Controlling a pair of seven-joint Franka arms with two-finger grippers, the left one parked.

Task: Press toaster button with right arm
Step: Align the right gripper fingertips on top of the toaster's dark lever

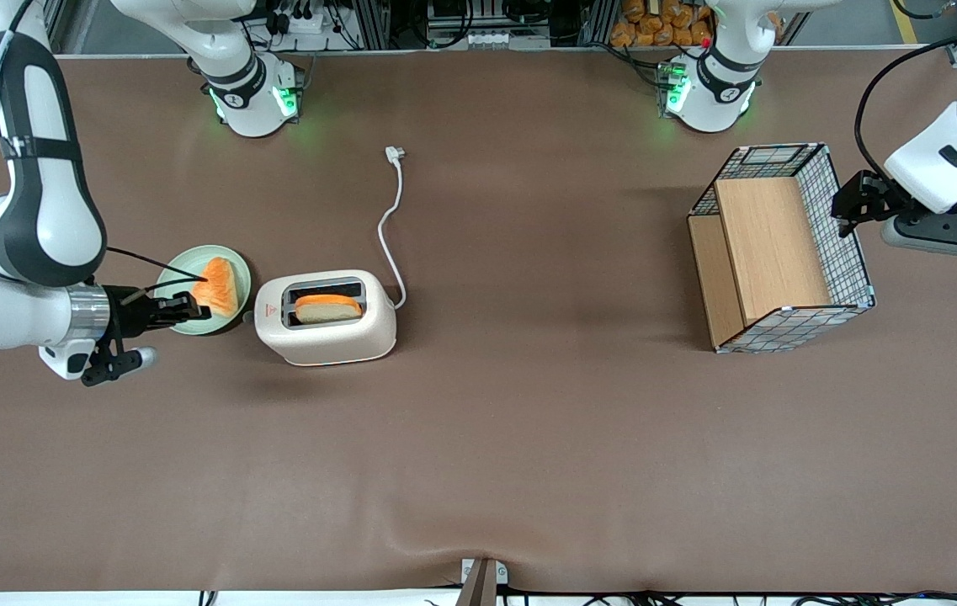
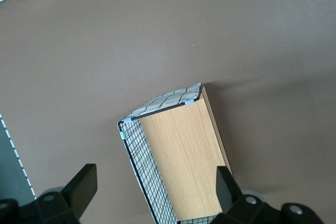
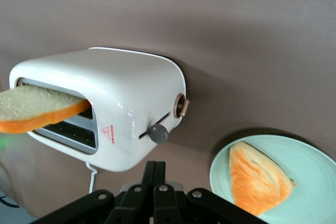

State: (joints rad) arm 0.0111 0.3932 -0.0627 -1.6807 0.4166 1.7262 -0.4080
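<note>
gripper: the slim black two-finger gripper [image 1: 192, 310] on the white-and-black right arm [image 1: 32, 252] hovered over the rim of the plate, pointed at the toaster's narrow end; in the right wrist view its fingers [image 3: 155, 179] lay pressed together with nothing between them.
toaster: the cream-white rounded two-slot toaster [image 1: 326, 324] stood on the brown table [image 1: 529, 421], just beside the plate and short of the fingertips, not touched.
button: on the narrow end by the red mark sat a grey lever knob in a slot [image 3: 158, 134], the toaster button, and a small copper-brown round dial; the gripper was apart from both.
bread: a slice of toast [image 1: 326, 308] stood high out of one slot.
plate: a pale green round plate [image 1: 183, 265] held an orange-crusted bread wedge [image 1: 220, 286].
progress: the approach looked nearly lined up; the press itself seemed not yet made, and closing the last gap and pushing remained.
</note>
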